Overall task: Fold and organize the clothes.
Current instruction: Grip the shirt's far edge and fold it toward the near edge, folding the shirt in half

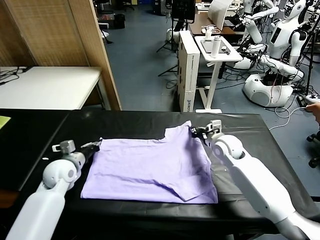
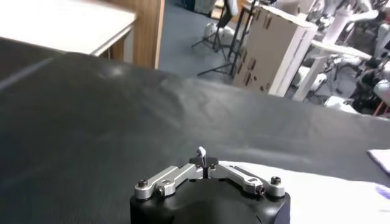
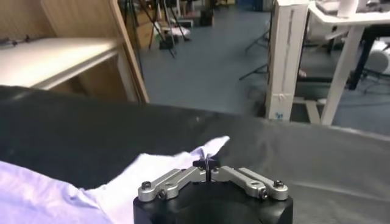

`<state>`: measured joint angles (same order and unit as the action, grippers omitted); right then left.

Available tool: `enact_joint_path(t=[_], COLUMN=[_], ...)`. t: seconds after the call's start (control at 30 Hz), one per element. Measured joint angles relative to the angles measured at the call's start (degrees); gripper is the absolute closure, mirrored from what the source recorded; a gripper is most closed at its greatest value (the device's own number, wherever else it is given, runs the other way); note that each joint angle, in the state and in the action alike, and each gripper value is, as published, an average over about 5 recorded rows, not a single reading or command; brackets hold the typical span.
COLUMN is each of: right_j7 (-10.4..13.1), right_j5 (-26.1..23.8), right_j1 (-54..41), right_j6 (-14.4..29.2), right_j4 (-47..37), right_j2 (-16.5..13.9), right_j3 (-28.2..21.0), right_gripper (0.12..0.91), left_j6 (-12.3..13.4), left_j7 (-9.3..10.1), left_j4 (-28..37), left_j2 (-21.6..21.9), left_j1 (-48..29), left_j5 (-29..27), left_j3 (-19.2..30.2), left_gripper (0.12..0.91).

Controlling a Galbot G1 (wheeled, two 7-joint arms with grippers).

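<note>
The clothes are one lavender T-shirt (image 1: 150, 170) spread flat on the black table cover (image 1: 45, 135), with a fold along its near right part. My left gripper (image 1: 96, 145) is shut on the shirt's far left corner; in the left wrist view a sliver of pale fabric sticks up between the closed left gripper (image 2: 202, 156), and the T-shirt (image 2: 317, 182) trails off behind it. My right gripper (image 1: 196, 131) is shut on the far right corner by the sleeve. The right wrist view shows the right gripper (image 3: 207, 162) closed with the T-shirt (image 3: 152, 170) pinched in it.
A white table (image 1: 45, 85) and a wooden partition (image 1: 95, 50) stand behind on the left. A white box on the floor (image 1: 189, 70) and other robots (image 1: 280, 50) are beyond the far edge. A yellow-green sheet (image 1: 4, 121) lies at the far left.
</note>
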<state>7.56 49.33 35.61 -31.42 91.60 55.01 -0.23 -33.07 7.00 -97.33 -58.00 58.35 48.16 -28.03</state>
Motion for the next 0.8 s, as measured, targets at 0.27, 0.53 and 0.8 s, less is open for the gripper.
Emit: enact_joint_path(t=[0.27, 0.53, 0.8], right_j7=[0.2, 1.6, 2.6], right_j5=[0.9, 0.9, -0.3], right_j1=[5.4, 12.9, 23.1], right_j6=[-0.1, -1.3, -3.6], right_j4=[7.0, 16.1, 23.1], right_j2=[-3.2, -6.1, -8.1], right_j3=[3.9, 8.9, 14.0], right_gripper=[0.886, 0.886, 0.886], left_j6=[0.5, 0.4, 1.1], left_j7=[0.03, 0.7, 0.16], left_j4=[-6.7, -14.9, -20.3], left_j2=[0.5, 0.1, -1.4], left_j1=[5.1, 11.3, 17.8], left_j5=[1.4, 2.2, 0.9], left_j3=[-3.3, -6.3, -9.2], left_gripper=[0.882, 0.882, 0.882])
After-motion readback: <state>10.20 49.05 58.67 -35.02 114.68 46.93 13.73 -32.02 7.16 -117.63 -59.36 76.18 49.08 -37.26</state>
